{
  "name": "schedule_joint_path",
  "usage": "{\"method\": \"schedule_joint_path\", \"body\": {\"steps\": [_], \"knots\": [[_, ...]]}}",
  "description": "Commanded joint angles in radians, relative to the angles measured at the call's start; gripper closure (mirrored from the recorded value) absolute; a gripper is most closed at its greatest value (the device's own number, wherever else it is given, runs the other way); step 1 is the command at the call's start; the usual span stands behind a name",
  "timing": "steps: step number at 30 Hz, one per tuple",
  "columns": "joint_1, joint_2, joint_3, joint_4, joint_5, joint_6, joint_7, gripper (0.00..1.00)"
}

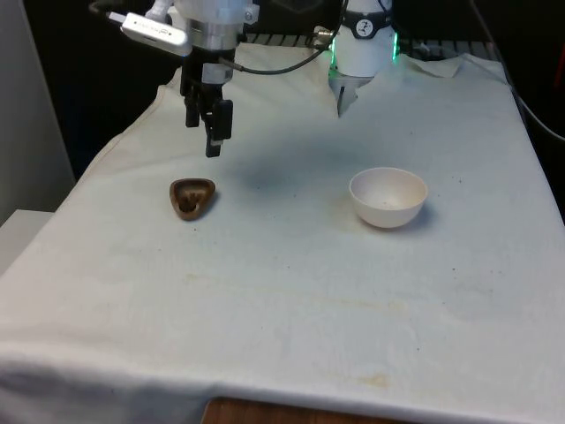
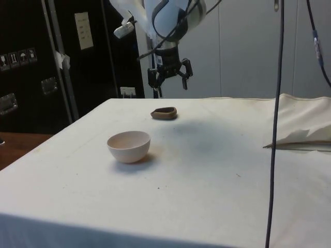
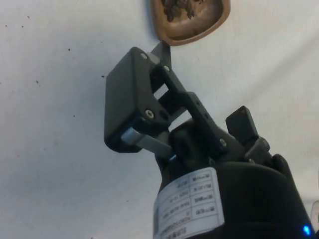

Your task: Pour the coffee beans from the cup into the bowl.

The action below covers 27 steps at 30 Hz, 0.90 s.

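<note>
White cloth covers the whole counter point(image 1: 291, 291), creased and faintly stained, with a rumpled fold at its far end, and that softness is the first worry: a shallow vessel nudged on loose fabric could drag or tip rather than sit firm for a grasp. Around it the room is dark, black curtains behind and dark cabinets with pale labels to the side, and a cable hangs down in front of the side view.

The bowl point(image 1: 388, 197) sits empty toward the front view's right, well apart from the cup. It is wide-mouthed, so I judge a miss there less likely than a spill on the way over.

The hand point(image 1: 208, 119) hangs above the counter, its fingers spread, near the cup but not touching it.

The cup point(image 1: 192, 196) is small, brown and low-walled, with dark coffee beans point(image 3: 180, 7) lying in it. With so little rim to grip, I think a pinch that lands off-centre could flip it and scatter the beans across the cloth.
</note>
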Motion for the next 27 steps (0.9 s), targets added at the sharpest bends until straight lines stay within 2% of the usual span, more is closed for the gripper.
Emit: {"method": "schedule_joint_path", "body": {"steps": [1, 3, 9, 10, 14, 18, 19, 20, 27], "knots": [[0.0, 0.003, 0.0, 0.001, 0.0, 0.001, 0.006, 0.0], [0.004, 0.01, -0.005, 0.003, -0.002, 0.013, 0.028, 0.0], [0.003, 0.017, -0.004, 0.005, 0.001, 0.012, 0.076, 0.0], [0.001, 0.011, 0.0, 0.003, 0.0, 0.002, 0.062, 0.0], [0.003, 0.024, -0.003, 0.007, 0.002, 0.012, 0.113, 0.0], [0.002, 0.03, -0.003, 0.008, 0.002, 0.013, 0.142, 0.0], [0.001, 0.025, 0.0, 0.006, 0.0, 0.002, 0.132, 0.0], [0.002, 0.034, -0.003, 0.009, 0.002, 0.014, 0.157, 0.0], [0.002, 0.049, -0.002, 0.015, 0.004, 0.018, 0.207, 0.0]]}}
